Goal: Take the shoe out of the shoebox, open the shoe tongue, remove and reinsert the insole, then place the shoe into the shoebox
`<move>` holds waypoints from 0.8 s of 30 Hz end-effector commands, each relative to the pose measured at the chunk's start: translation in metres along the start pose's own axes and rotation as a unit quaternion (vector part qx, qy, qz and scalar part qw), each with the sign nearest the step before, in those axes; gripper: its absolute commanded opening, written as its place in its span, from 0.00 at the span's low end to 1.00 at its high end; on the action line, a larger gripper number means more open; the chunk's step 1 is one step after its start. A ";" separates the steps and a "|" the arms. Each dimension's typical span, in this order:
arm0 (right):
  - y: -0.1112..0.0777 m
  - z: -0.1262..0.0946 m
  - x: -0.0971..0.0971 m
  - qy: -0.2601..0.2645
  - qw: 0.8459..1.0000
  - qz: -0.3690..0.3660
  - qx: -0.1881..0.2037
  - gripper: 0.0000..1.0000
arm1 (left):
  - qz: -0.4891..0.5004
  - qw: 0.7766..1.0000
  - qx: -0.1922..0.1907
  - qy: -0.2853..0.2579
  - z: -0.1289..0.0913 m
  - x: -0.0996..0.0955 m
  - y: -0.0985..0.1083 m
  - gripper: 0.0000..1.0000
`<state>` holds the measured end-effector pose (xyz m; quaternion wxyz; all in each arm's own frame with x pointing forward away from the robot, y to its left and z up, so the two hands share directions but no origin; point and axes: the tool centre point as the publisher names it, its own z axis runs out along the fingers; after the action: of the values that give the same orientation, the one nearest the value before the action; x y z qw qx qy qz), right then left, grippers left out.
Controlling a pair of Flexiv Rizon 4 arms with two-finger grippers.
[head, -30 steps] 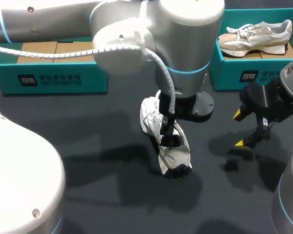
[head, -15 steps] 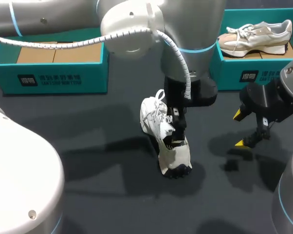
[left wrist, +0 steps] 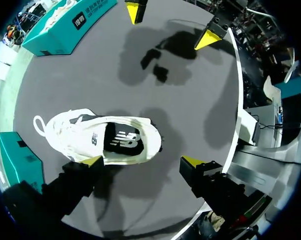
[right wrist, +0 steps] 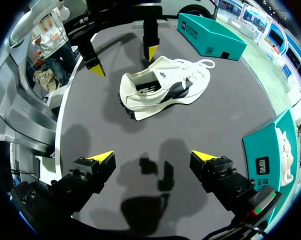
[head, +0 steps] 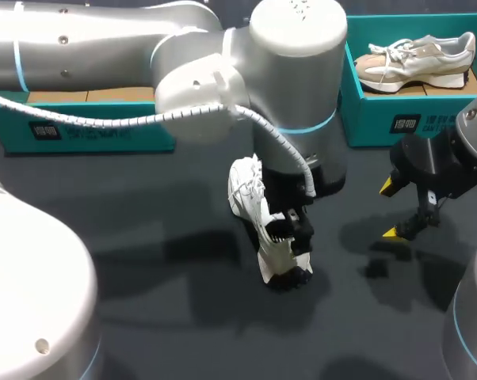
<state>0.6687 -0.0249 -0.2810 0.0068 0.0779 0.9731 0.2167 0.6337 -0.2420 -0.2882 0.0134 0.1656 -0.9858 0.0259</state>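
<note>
White laced sneaker lay outside your far-left teal shoebox, black insole seated, left gripper and right gripper both spread empty; reboxing, at least, looked left.

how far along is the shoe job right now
Done: white shoe is out of the shoebox, on the table. In hand: open left end effector hangs over it, insole visible inside. Left: insole out and back, return to shoebox. Right end effector open, apart.
</note>
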 end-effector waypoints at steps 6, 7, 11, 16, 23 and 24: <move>0.000 0.001 0.001 -0.002 1.000 0.000 0.001 1.00 | 0.023 0.999 0.046 -0.007 0.030 0.010 0.007 1.00; 0.000 0.001 0.001 -0.002 1.000 0.000 0.001 1.00 | 0.026 0.998 0.048 -0.009 0.033 0.011 0.005 1.00; 0.000 0.001 0.001 -0.002 1.000 0.000 0.001 1.00 | 0.033 0.998 0.050 -0.015 0.043 0.011 -0.002 1.00; 0.000 0.001 0.001 -0.002 1.000 0.000 0.001 1.00 | 0.037 0.998 0.044 -0.014 0.052 0.016 -0.007 1.00; 0.000 0.001 0.001 -0.002 1.000 0.000 0.001 1.00 | 0.040 0.998 0.038 -0.020 0.061 0.021 -0.011 1.00; 0.000 0.001 0.001 -0.002 1.000 0.000 0.001 1.00 | 0.040 0.998 0.037 -0.021 0.062 0.021 -0.011 1.00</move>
<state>0.6686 -0.0248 -0.2810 0.0068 0.0779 0.9731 0.2167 0.6177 -0.2542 -0.3437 -0.0125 0.1262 -0.9898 0.0656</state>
